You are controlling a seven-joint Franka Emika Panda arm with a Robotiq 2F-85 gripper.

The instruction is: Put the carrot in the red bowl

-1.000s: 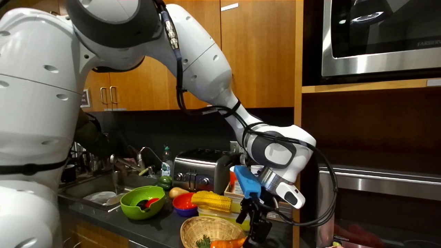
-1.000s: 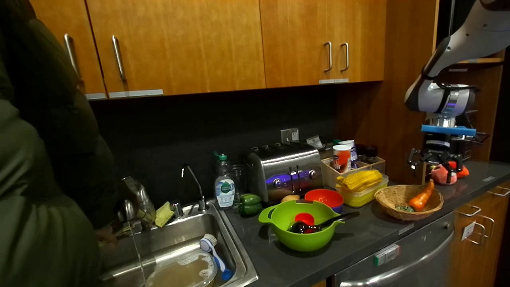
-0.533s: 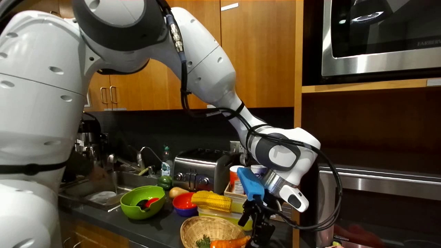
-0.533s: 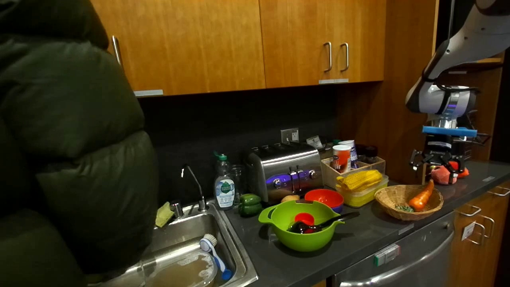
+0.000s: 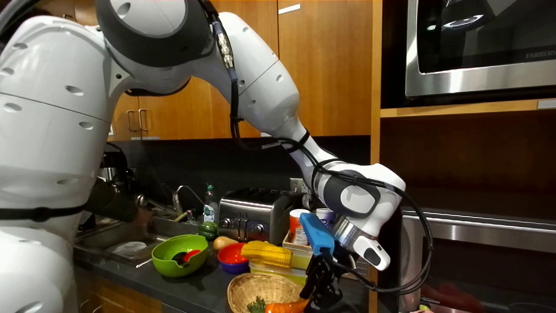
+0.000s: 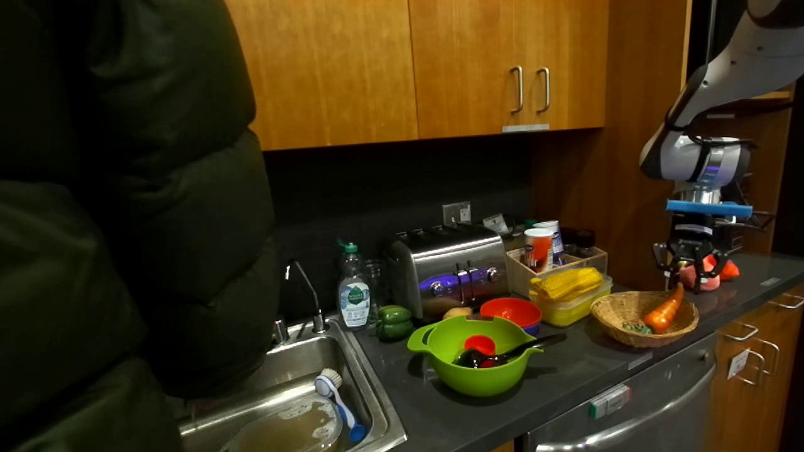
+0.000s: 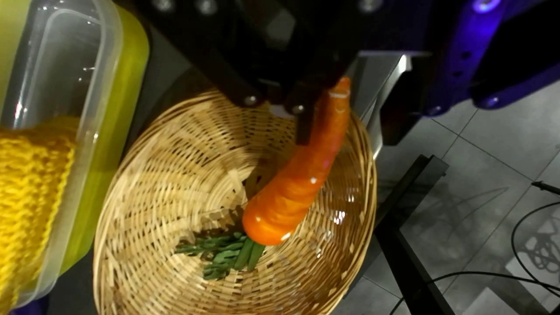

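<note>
Carrot [image 7: 302, 175] lies in wicker basket [image 7: 166, 183], ungripped. For the grasp, best to pinch square across its length, down on the thicker body; the taper would likely slip. Long axis climbs, gently bowed, from leafy end near basket's middle to bare tip, poking past the rim on the wrist side. Gripper [image 7: 348, 135] parted, straddling the narrow end: one finger overlaps its edge, other stands clear. Lift well over rim before heading to red bowl [image 6: 510, 309].

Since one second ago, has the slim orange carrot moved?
No: in an exterior view the carrot shows no visible shift, sideways or upward, against the tan wicker basket, itself unmoved on the dark grey countertop.
</note>
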